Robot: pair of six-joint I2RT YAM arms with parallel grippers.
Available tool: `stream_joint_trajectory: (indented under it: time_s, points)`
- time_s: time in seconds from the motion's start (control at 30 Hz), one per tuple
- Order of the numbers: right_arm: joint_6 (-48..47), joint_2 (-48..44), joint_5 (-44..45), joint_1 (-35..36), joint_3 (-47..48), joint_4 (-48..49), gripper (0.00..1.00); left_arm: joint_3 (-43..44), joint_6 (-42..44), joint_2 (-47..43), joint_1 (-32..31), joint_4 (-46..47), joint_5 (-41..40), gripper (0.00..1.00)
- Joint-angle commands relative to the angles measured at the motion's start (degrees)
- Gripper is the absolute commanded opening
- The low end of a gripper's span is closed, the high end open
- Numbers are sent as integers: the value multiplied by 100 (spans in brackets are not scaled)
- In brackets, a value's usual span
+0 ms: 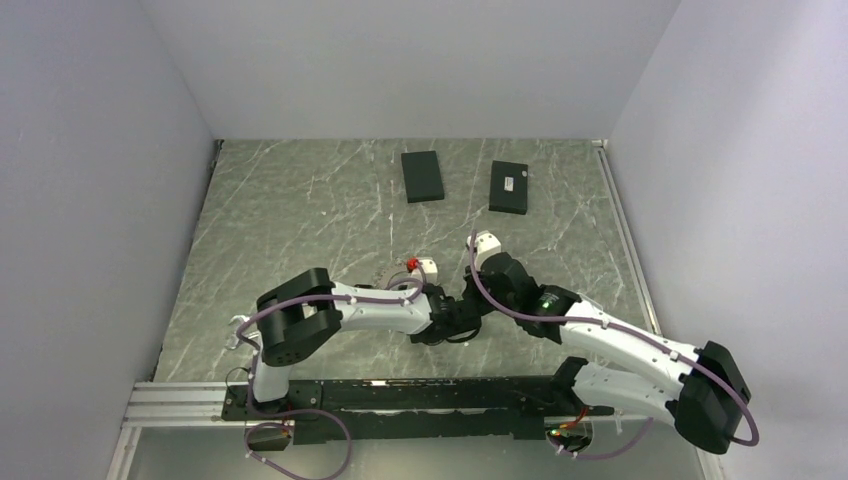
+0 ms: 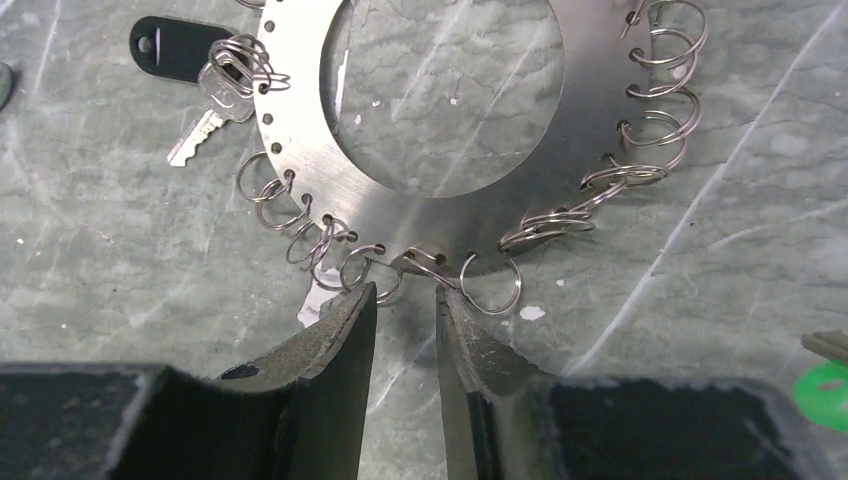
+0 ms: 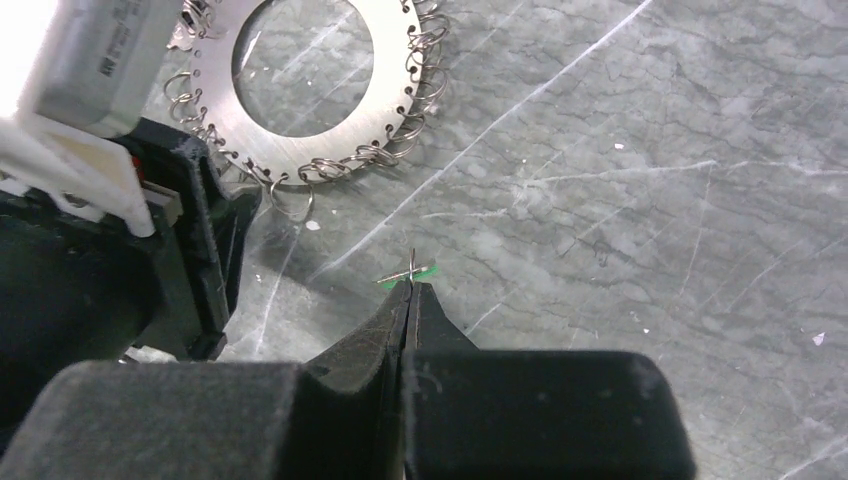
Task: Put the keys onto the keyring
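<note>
The keyring [image 2: 300, 120] is a flat metal disc with an open centre and several small split rings around its edge. It lies on the table and also shows in the right wrist view [image 3: 300, 150]. A silver key [image 2: 215, 110] with a black tag hangs on one split ring at the upper left. My left gripper [image 2: 405, 290] is open, its tips at the disc's near edge on either side of a split ring. My right gripper [image 3: 411, 284] is shut on a thin metal key with a green tag [image 3: 412, 271], just right of the disc. The tag shows in the left wrist view [image 2: 825, 390].
Two flat black boxes [image 1: 422, 176] [image 1: 509, 187] lie at the back of the marble table [image 1: 300, 200]. Both grippers meet close together near the table's front middle [image 1: 455, 315]. White walls close in three sides.
</note>
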Motion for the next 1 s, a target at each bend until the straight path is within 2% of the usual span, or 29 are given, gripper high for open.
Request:
stream_joint_trajectory:
  time_s: [0.0,0.2,0.37,0.83,0.97]
  points:
    - [-17,-208,1,23,-44,156,0,-106,70,73,23,482,-237,33]
    - [-17,-267,-16,16,-80,147,0,-325,322,-92,9,1005,-268,33]
    - [-17,-276,-51,15,-84,163,0,-176,188,-41,-62,759,-344,34]
    - [-24,-233,-95,13,-98,195,0,-193,332,-210,-115,963,-556,41]
    - [-26,-206,-121,20,-98,199,0,-89,139,-137,-117,727,-677,41]
